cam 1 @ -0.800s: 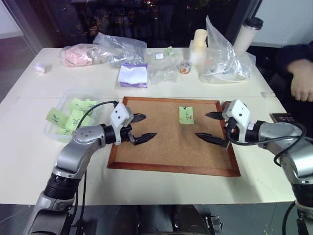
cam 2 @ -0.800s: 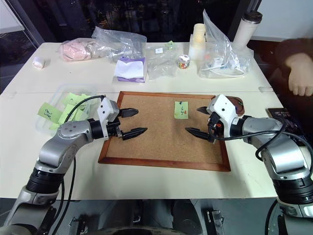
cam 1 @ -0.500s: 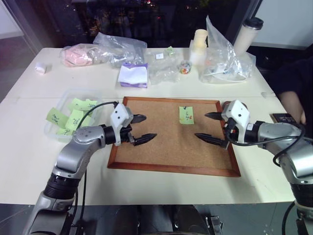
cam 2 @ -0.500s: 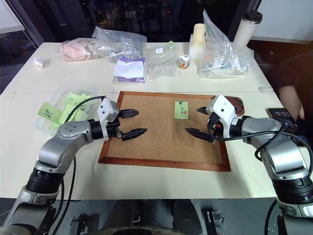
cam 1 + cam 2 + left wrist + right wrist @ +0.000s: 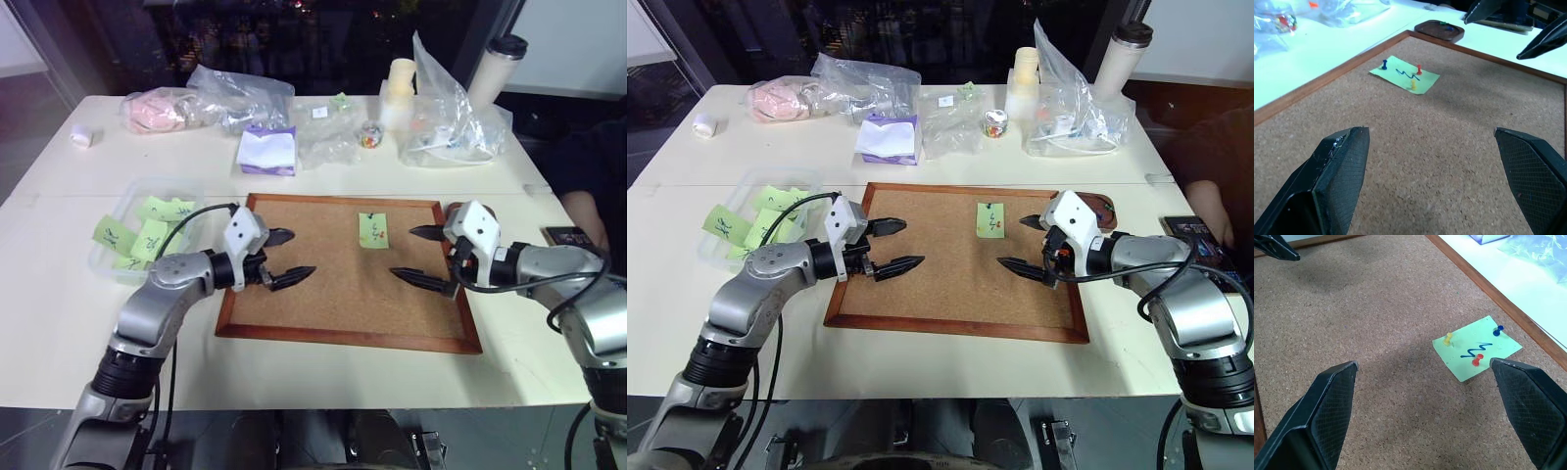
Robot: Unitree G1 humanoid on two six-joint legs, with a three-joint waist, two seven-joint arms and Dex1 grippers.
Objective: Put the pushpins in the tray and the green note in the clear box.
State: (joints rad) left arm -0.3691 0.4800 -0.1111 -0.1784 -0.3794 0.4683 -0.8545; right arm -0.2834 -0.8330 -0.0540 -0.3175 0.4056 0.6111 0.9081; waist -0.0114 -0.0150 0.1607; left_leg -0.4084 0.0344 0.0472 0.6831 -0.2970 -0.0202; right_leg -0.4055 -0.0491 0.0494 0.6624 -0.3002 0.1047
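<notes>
Green note [image 5: 1477,348] sits pinned on the cork board [image 5: 333,284], 3 pushpins [image 5: 1477,360] in it.
I see my left gripper [image 5: 286,258] and right gripper [image 5: 423,257] hovering wide open over the board, empty, flanking the note.

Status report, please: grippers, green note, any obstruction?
Left gripper and right gripper open, empty, over cork board. Light-green paper note pinned by three small pushpins. Nothing obstructing.

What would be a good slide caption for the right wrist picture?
Open right pincer hovering over a cork board, facing a green note pinned with three pushpins.
</notes>
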